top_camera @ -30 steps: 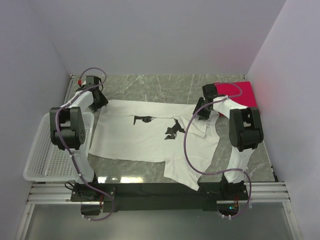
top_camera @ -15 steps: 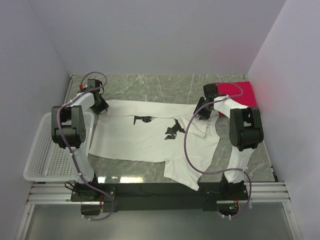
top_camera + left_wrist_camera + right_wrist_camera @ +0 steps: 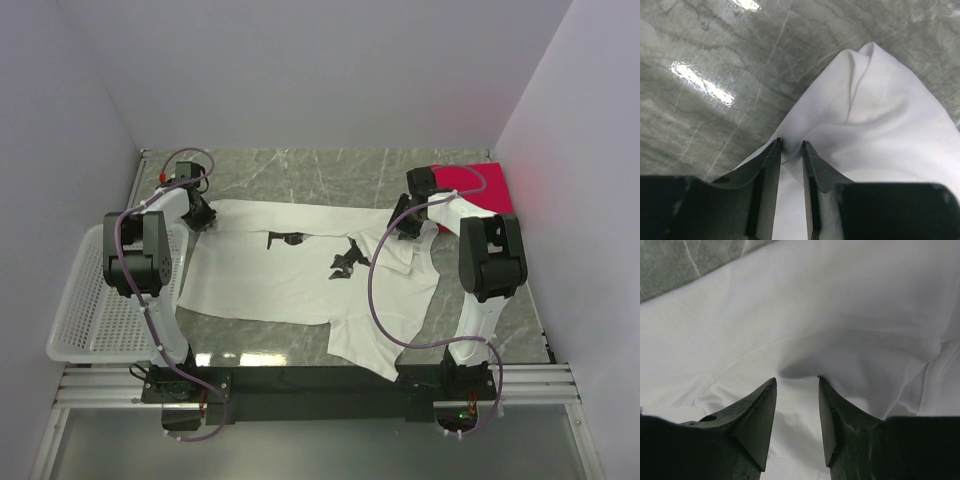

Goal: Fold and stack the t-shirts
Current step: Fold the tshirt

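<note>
The white t-shirt (image 3: 290,275) lies front up on the marble table, its far side folded over towards the middle, its black print near the middle and its right side rumpled. My left gripper (image 3: 203,222) is down at the shirt's far left corner. In the left wrist view its jaws (image 3: 790,143) stand close together, with a raised ridge of the white cloth (image 3: 875,115) pinched between the tips. My right gripper (image 3: 404,228) rests on the shirt's far right part. In the right wrist view it (image 3: 796,379) is open, its tips pressed onto the white cloth (image 3: 805,305). The folded red t-shirt (image 3: 480,185) lies at the far right.
A white mesh basket (image 3: 85,310) sits at the table's left edge beside the left arm. White walls close in the back and both sides. Bare marble (image 3: 320,175) lies beyond the shirt, and the arm bases stand along the near rail.
The left gripper has lowered onto the shirt's far left corner and its jaws have narrowed around the cloth. The right arm and the shirts have not moved.
</note>
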You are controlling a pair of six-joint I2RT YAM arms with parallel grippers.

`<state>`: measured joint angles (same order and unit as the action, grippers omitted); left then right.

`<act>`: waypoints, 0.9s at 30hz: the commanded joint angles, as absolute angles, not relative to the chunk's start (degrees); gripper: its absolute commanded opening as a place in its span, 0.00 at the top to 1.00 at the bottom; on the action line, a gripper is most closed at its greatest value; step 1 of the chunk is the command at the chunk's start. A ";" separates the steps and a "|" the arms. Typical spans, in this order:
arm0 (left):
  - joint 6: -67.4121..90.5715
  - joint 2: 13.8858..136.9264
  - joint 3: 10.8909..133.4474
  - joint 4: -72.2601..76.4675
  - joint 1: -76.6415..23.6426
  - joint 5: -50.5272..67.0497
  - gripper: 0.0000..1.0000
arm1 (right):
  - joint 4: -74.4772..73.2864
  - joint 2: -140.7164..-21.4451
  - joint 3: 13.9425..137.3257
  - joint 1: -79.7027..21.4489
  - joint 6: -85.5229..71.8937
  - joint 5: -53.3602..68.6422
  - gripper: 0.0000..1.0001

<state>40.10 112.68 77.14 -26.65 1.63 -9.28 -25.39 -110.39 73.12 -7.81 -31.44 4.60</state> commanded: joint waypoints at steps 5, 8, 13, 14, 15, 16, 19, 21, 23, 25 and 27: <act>40.61 111.45 77.17 -26.80 0.97 -9.23 0.65 | -26.02 -111.01 74.27 -7.03 -30.76 3.78 0.54; 40.52 109.78 77.26 -27.60 0.53 -10.63 0.57 | -25.93 -110.74 74.27 -7.03 -30.76 3.87 0.54; 40.78 108.63 76.56 -27.77 0.44 -10.37 0.59 | -25.58 -110.39 74.09 -7.03 -31.02 4.31 0.54; 40.87 108.55 76.38 -27.69 0.44 -10.28 0.60 | -25.58 -110.39 74.09 -7.03 -31.03 4.31 0.54; 41.04 108.72 76.38 -27.69 -0.95 -10.20 0.61 | -25.58 -110.30 74.18 -7.03 -30.94 4.31 0.54; 41.04 108.72 76.46 -27.77 -1.14 -10.02 0.61 | -25.58 -110.30 74.18 -6.94 -31.02 4.39 0.54; 41.05 108.55 76.81 -27.95 -1.58 -10.37 0.61 | -25.58 -110.13 74.00 -6.94 -30.76 4.22 0.54; 40.96 108.11 77.25 -28.04 -1.76 -11.07 0.61 | -25.40 -110.04 73.83 -6.94 -30.76 4.39 0.54; 40.96 108.19 77.61 -28.21 -1.76 -10.90 0.61 | -25.22 -109.95 73.57 -6.94 -30.94 4.48 0.54; 40.96 108.28 78.22 -28.91 -2.02 -11.07 0.61 | -25.05 -109.95 73.56 -6.94 -31.02 4.83 0.54; 40.78 107.93 78.48 -29.53 -2.37 -12.56 0.59 | -25.14 -109.95 73.65 -6.94 -30.85 4.92 0.54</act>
